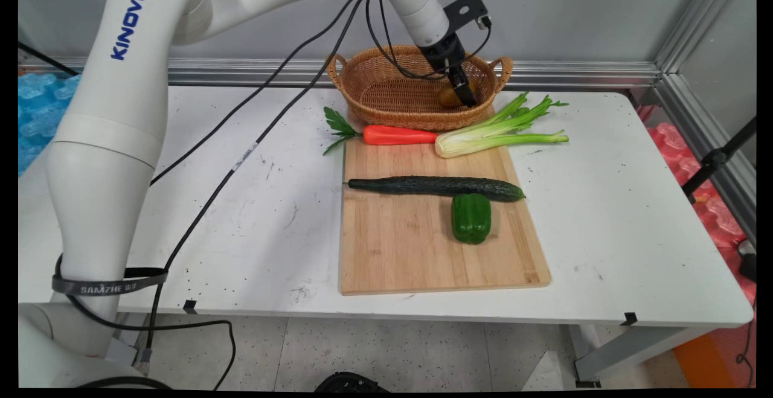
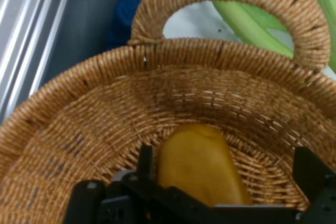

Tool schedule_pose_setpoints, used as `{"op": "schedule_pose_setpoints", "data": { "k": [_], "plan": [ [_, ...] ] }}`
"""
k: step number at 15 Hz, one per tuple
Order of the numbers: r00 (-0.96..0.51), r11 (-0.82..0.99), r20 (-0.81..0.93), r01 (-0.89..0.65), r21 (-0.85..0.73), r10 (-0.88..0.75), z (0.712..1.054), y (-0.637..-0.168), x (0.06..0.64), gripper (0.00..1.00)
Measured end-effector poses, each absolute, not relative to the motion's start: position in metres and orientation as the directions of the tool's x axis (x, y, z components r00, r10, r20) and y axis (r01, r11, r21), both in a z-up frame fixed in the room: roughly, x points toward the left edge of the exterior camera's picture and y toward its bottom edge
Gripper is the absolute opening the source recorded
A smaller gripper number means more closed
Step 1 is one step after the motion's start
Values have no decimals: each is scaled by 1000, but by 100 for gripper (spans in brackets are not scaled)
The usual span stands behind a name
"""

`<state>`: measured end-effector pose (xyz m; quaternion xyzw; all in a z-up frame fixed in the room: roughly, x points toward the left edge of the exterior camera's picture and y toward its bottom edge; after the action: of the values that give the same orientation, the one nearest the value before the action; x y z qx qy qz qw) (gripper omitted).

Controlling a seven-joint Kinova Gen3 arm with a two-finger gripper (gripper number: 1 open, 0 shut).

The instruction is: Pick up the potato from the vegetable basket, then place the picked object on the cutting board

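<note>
The pincer (image 1: 464,91) is down inside the basket (image 1: 386,93) at the counter's far edge, and its fingers stand spread, one on each side of a potato (image 2: 202,163) without touching it. The potato lies on the basket's woven floor near the right-hand handle (image 1: 503,66), yellow-brown and smooth.

Just in front of the basket lies a carrot (image 1: 398,135), with celery (image 1: 501,132) beside it, its stalks running off toward the counter's right edge. Both lie at the far end of a board (image 1: 423,247). Nearer the middle of the board lie a cucumber (image 1: 435,186) and, touching it on the near side, a pepper (image 1: 471,218).

Risks, as I judge them: the fingers sit low and close to the basket's wall, so a sideways swing could catch the weave and drag or tip the light basket. The black cables (image 1: 272,90) hang over the counter's left half and could brush the carrot's leaves.
</note>
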<state>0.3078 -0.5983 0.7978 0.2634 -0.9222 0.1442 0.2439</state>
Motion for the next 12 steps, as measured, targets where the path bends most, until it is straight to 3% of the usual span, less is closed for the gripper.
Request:
{"op": "schedule_pose_setpoints", "data": {
  "k": [2,3,12],
  "plan": [
    [-742,820,524,-557,-134,-419,794,-599,307,100],
    [-741,820,523,-557,-132,-420,792,-599,306,0],
    [-749,822,514,-553,-136,-419,789,-600,308,0]
  ]
}}
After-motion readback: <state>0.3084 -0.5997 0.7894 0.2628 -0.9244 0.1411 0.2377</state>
